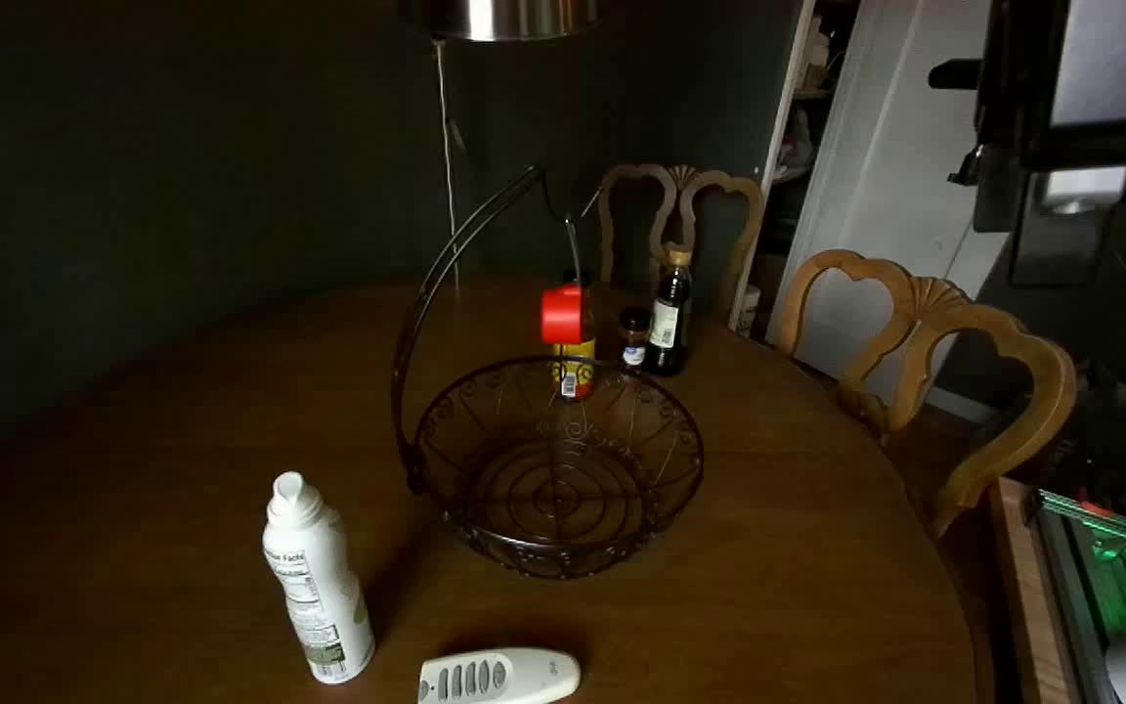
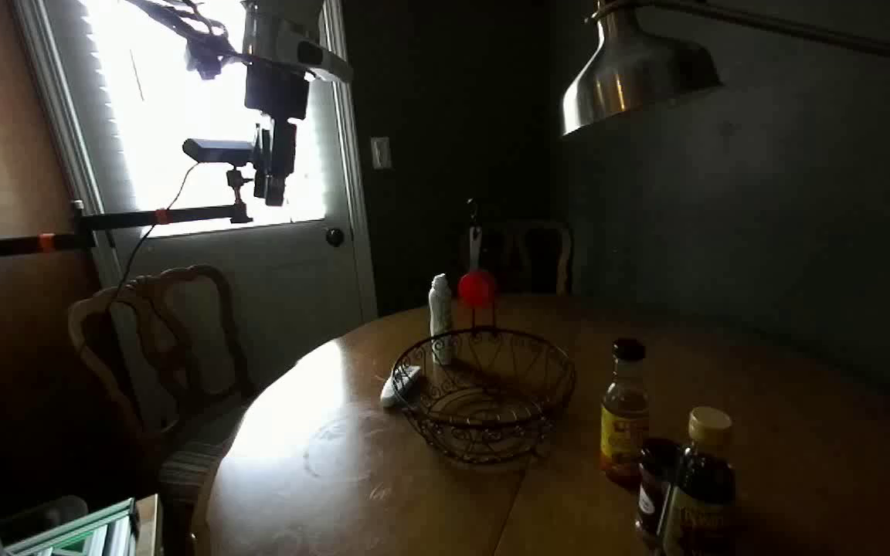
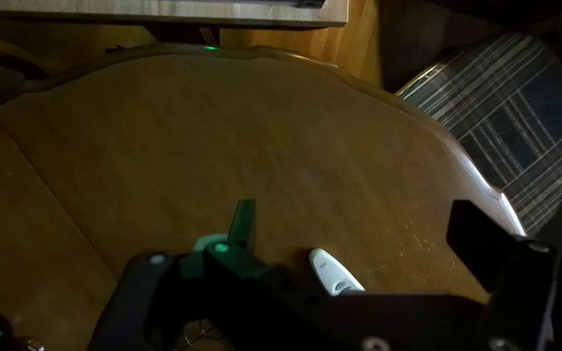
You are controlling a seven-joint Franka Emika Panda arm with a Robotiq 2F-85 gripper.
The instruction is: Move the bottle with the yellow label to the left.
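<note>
The bottle with the yellow label [image 1: 574, 376] stands upright on the wooden table behind the wire basket. In that exterior view a hanging red cup and the basket rim cover part of it. It shows more fully in an exterior view [image 2: 623, 432], with its dark cap and apart from the basket. My gripper [image 2: 273, 189] is high above the table's edge, far from the bottle. In the wrist view the gripper's fingers [image 3: 354, 224] are wide apart with nothing between them but table and a remote far below. I cannot make out the yellow label in the wrist view.
A wire basket [image 2: 484, 422] with a tall hook holds up a red cup [image 2: 477, 289]. A small dark jar [image 1: 633, 337] and a dark slim bottle [image 1: 671, 323] stand beside the yellow-label bottle. A white bottle [image 1: 314, 582] and white remote [image 1: 499, 677] are near the basket. A lamp [image 2: 630, 77] overhangs.
</note>
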